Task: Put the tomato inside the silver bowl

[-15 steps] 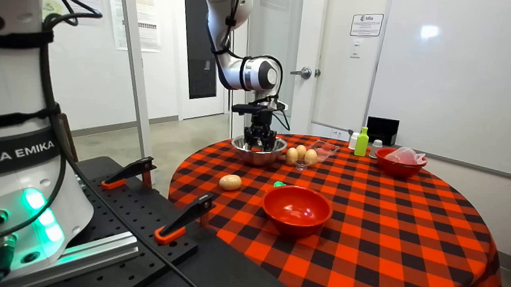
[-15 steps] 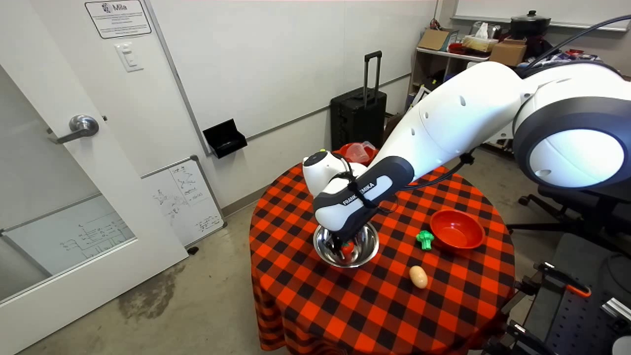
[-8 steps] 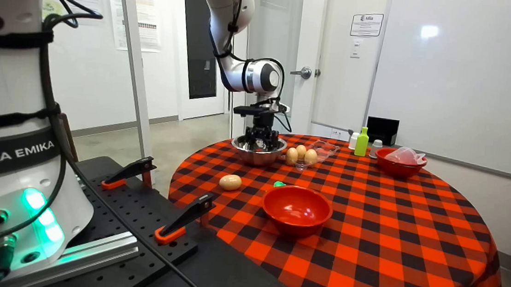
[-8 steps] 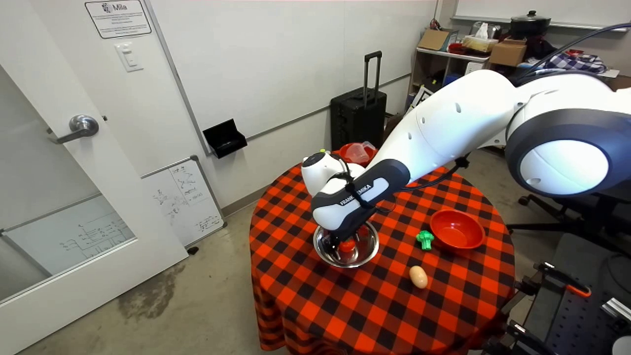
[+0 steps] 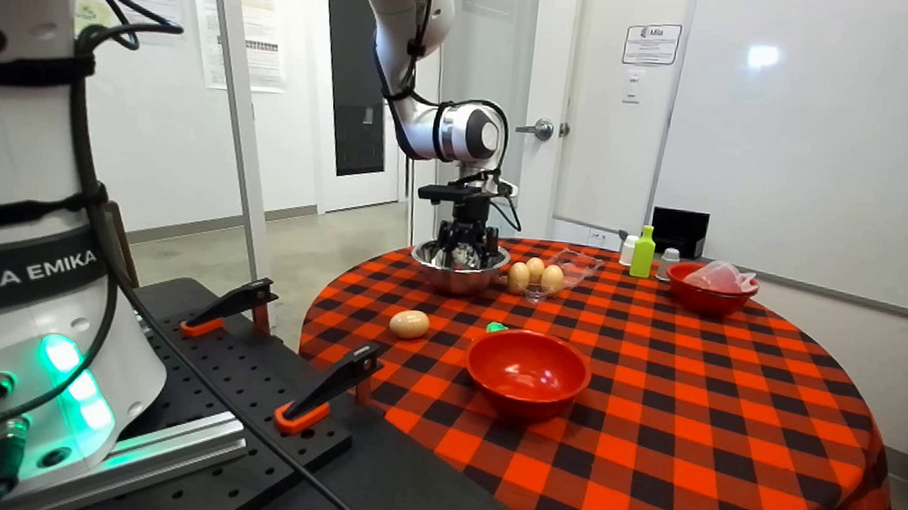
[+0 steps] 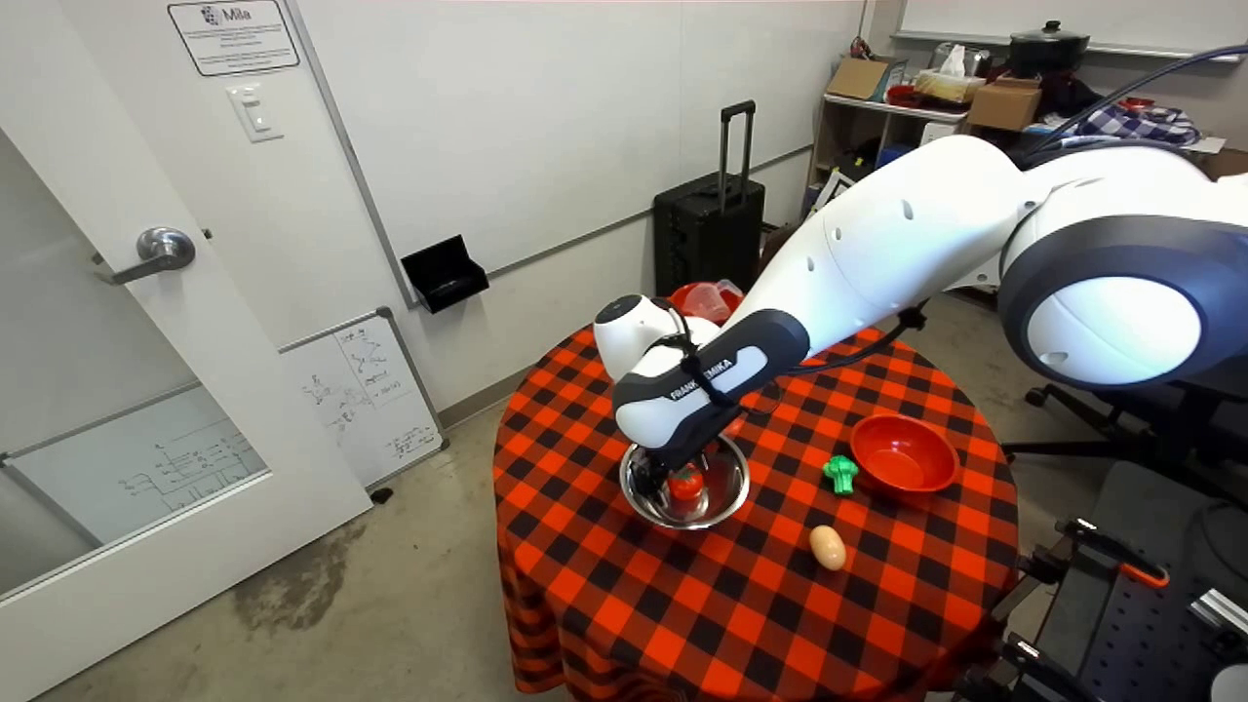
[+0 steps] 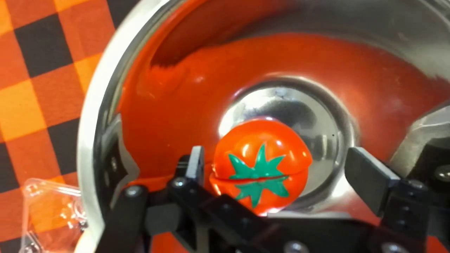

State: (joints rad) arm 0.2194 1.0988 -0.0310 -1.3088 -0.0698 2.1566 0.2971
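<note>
The tomato (image 7: 260, 151), red with a green leaf pattern and a seam across it, rests on the floor of the silver bowl (image 7: 168, 105). In an exterior view the tomato (image 6: 685, 483) shows inside the shiny bowl (image 6: 720, 499); in an exterior view the near wall of the bowl (image 5: 458, 282) hides it. My gripper (image 7: 277, 162) points down into the bowl with its jaws wide apart. The tomato lies between the fingers, closer to the left one in the wrist view, with a clear gap to the right finger (image 7: 369, 179).
A red bowl (image 5: 526, 376) stands nearer the robot base, with a green broccoli (image 6: 840, 474) beside it and a loose egg (image 5: 409, 324) not far off. Three eggs (image 5: 534, 274) in a clear carton sit close to the silver bowl. Farther back are a green bottle (image 5: 642, 253) and another red bowl (image 5: 709, 300).
The jaws have spread and let go of the tomato, which now sits in the bowl's bottom. The arm has shifted only slightly.
</note>
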